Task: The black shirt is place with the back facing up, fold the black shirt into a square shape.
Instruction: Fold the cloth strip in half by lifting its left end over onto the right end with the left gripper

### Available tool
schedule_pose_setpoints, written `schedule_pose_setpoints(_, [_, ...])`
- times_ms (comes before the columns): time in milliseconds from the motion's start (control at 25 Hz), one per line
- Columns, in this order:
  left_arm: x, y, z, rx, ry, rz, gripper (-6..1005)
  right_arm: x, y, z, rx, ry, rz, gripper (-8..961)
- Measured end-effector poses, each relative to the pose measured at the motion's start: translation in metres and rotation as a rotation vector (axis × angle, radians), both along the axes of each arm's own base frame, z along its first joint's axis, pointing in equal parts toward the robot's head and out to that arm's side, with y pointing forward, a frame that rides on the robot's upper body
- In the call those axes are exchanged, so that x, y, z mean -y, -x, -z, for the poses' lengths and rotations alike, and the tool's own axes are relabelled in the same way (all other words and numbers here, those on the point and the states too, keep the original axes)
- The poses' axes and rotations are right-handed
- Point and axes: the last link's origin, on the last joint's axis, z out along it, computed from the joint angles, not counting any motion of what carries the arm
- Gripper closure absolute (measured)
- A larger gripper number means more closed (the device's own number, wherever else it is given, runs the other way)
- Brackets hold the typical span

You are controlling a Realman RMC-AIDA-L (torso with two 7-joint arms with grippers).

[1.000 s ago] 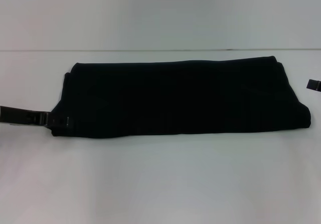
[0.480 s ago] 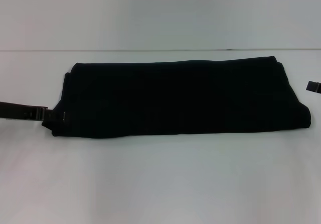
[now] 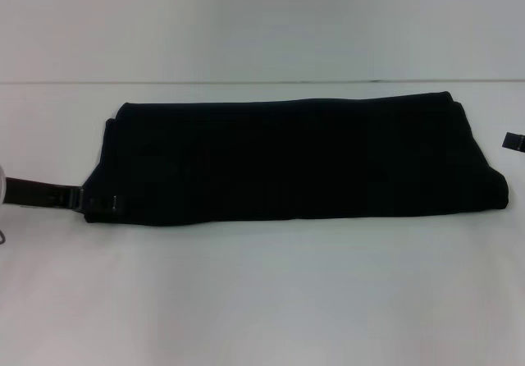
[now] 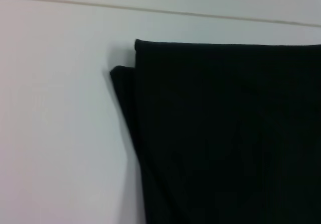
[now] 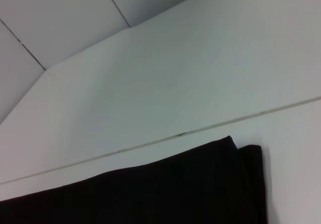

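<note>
Though the black shirt (image 3: pixel 295 159) already lies folded into a long band on the white table (image 3: pixel 262 292), it is a strip and not yet a square. Its long axis runs from my left side to my right, so the fold still owed, as I judge it, is one end carried over along that axis toward the other.

My left gripper (image 3: pixel 100 203) is at the shirt's left end, on the near corner, its dark tips right against the cloth or over its edge. I cannot tell from here whether my jaws are spread, closed, or pinching fabric; black metal on black cloth hides it. My left wrist view shows the shirt's left end (image 4: pixel 225 133) with two layers stepped at the far corner, the lower one poking out past the upper.

My right gripper (image 3: pixel 513 141) sits apart from the shirt's right end, only a sliver of it in view at the frame's border, with bare table between it and the cloth. Its jaws I cannot read either. My right wrist view catches the shirt's far right corner (image 5: pixel 200 184).

So the left arm is the nearer one, already at the cloth, and the shirt stretches away from it rightward. A grip here must catch every layer, or the stepped edges will slide apart when lifted.
</note>
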Motion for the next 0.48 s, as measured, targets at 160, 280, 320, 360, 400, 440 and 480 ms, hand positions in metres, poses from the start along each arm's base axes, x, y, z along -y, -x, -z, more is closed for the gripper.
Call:
schedule_pose_setpoints(160, [-0.002, -0.005, 0.004, 0.008, 0.019, 0.019, 112, 0.0, 0.0, 0.0, 0.0, 0.0, -0.001, 270])
schedule_pose_setpoints(280, [-0.002, -0.01, 0.01, 0.01, 0.049, 0.035, 112, 0.0, 0.0, 0.0, 0.0, 0.0, 0.0, 270])
schedule_pose_setpoints(320, [-0.003, -0.012, 0.01, 0.012, 0.055, 0.041, 112, 0.0, 0.0, 0.0, 0.0, 0.0, 0.0, 270])
schedule_pose_setpoints(360, [-0.003, -0.015, 0.011, 0.015, 0.065, 0.047, 112, 0.0, 0.0, 0.0, 0.0, 0.0, 0.0, 270])
schedule_pose_setpoints(400, [-0.004, -0.017, 0.012, 0.018, 0.075, 0.055, 112, 0.0, 0.0, 0.0, -0.001, 0.001, -0.001, 270])
schedule_pose_setpoints(440, [-0.004, -0.019, 0.013, 0.02, 0.083, 0.061, 112, 0.0, 0.0, 0.0, -0.001, 0.001, -0.001, 270])
schedule_pose_setpoints(480, [-0.004, -0.023, 0.014, 0.025, 0.097, 0.072, 112, 0.0, 0.0, 0.0, -0.001, 0.001, -0.001, 270])
